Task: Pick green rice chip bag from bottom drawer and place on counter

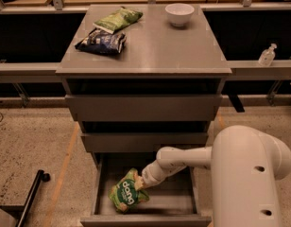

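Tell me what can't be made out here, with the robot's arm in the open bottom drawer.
- Camera view: the end effector sits at the green rice chip bag's top edge in the bottom drawer; its own wrist hides the contact.
- The drawer's right side: behind the arm.
- The arm's lower part: cut off by the bottom edge.
- The upper drawers' insides: behind their fronts.

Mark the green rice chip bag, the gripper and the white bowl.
green rice chip bag (126,196): camera view, its dark logo circle.
gripper (141,180): camera view, arm tip at the bag's top, in the bottom drawer (145,220).
white bowl (179,20): camera view, its outer wall.
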Robot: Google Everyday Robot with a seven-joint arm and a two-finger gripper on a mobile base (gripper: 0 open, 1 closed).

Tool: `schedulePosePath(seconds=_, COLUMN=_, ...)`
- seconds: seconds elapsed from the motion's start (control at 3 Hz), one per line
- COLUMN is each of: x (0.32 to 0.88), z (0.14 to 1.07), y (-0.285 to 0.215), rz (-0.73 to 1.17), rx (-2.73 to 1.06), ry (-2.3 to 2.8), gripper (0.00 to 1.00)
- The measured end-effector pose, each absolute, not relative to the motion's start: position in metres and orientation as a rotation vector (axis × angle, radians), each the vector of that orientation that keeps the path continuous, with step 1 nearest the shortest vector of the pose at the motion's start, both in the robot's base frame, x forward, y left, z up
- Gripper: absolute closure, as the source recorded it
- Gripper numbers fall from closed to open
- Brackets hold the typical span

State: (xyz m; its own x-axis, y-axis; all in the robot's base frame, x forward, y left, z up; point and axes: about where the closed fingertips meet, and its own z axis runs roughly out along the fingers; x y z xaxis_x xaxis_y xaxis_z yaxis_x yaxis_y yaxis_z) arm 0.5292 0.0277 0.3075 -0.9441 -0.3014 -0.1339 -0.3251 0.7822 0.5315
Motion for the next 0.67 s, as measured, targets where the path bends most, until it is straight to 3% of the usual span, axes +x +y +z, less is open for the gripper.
schedulePosePath(seconds=0.67, x=0.509, z=0.397, y=0.012, rz=0.966, rx=-0.589, ry=2.821, gripper=1.00)
